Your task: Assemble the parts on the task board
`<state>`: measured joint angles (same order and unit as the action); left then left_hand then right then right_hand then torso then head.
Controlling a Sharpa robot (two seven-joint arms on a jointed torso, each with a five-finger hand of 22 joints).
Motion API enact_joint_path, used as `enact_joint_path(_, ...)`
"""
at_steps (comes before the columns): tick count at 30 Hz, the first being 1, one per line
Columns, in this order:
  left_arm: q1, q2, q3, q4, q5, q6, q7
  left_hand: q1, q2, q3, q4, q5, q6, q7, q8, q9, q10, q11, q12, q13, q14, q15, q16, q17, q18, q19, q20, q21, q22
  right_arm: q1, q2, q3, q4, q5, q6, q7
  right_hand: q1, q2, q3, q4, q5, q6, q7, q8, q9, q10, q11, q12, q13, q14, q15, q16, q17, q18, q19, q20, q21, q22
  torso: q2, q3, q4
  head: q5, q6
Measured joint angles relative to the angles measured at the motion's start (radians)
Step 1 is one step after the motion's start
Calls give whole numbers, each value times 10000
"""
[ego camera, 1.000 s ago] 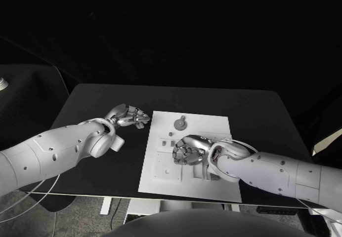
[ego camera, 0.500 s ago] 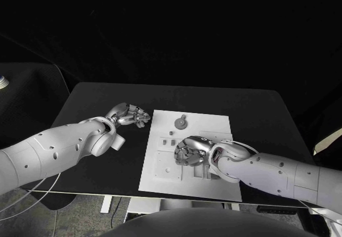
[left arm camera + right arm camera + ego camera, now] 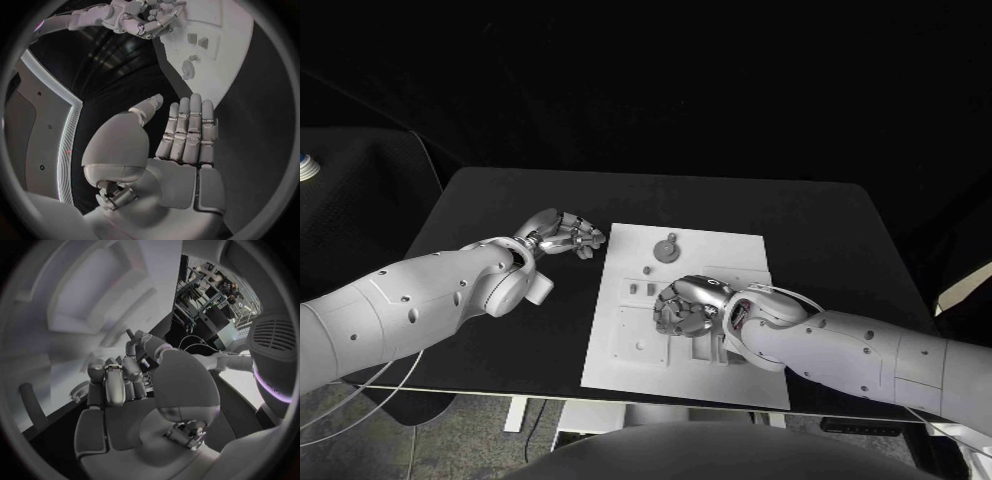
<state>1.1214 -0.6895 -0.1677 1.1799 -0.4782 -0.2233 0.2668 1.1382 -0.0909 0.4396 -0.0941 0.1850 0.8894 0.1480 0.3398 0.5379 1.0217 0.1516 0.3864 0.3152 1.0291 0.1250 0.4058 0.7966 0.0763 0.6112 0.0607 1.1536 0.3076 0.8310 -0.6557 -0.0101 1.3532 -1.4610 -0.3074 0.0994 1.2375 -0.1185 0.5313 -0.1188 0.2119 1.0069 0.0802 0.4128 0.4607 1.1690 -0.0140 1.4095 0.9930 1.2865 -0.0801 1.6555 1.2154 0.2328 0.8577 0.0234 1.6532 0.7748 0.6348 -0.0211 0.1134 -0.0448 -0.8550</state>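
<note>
Task board (image 3: 733, 255) sits mid-bench, white, long side running away from me. Head view: my right hand (image 3: 687, 304) hovers above the board's middle, fingers curled in over the recessed area; whether a part sits under them I cannot tell. Left hand (image 3: 564, 235) hovers off the board's left edge above the black bench (image 3: 516, 195), holding nothing. One round part (image 3: 666, 249) lies at the far end, small parts (image 3: 636, 289) just beside the right hand.

Left wrist view: left hand (image 3: 181, 135) flat, fingers straight and side by side, empty; board (image 3: 231, 45) beyond the fingertips.

Right wrist view: right hand (image 3: 115, 377) curled above the board (image 3: 87, 295), contact hidden.

My call: seat the part square, press slowly, keep left clear or bring it in to steady the board. Bench matte black, room dark.
</note>
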Motion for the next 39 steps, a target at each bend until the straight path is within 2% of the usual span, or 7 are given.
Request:
enact_joint_path(27,14,-13,1,8,0,1,-10,0,0,0,0,0,-25,-24,0,0,0,0,-34,0,0,0,-39,-8,-1,0,0,0,7,-13,51,-8,0,-41,-85,50,-1,-2,-6,-6,-1,4,-3,-34,21,0,0,0,-8,0,0,0,29,1,0,0,0,1,2,-11,7,3,-5)
enact_joint_path(39,17,-18,1,11,0,1,-15,0,0,0,0,0,-24,-24,0,0,0,0,-34,0,0,0,-39,-8,-1,0,0,0,6,-9,82,-6,-60,-44,-94,54,-25,-27,16,16,-2,-4,5,-33,43,0,0,0,-7,0,1,0,18,0,0,0,0,2,3,-1,6,-14,-13)
